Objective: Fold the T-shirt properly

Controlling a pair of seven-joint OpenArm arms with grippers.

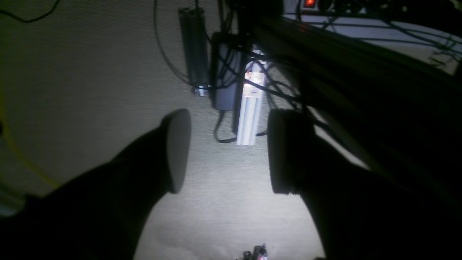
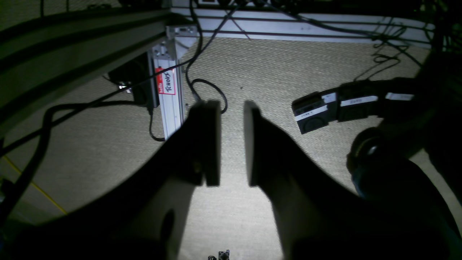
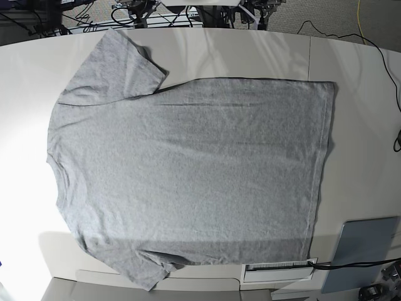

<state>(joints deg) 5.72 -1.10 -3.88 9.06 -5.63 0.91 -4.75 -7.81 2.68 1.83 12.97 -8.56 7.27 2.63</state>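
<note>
One T-shirt (image 3: 188,169), heather grey, plain side up, lies spread flat on the white counter (image 3: 357,94), neck toward the base view's left, hem toward its right. Both arms are off the counter, over carpet. Left hand (image 1: 227,151) spread wide, empty. Right hand (image 2: 232,142) has a narrow gap between its pads, nothing in it.

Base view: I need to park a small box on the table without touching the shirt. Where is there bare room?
The T-shirt covers most of the table. Free patches: the wide strip right of the hem, above the grey board; the band along the far edge right of the upper sleeve; the left margin beside the collar. The near edge is crowded by the lower sleeve and a white label.
</note>
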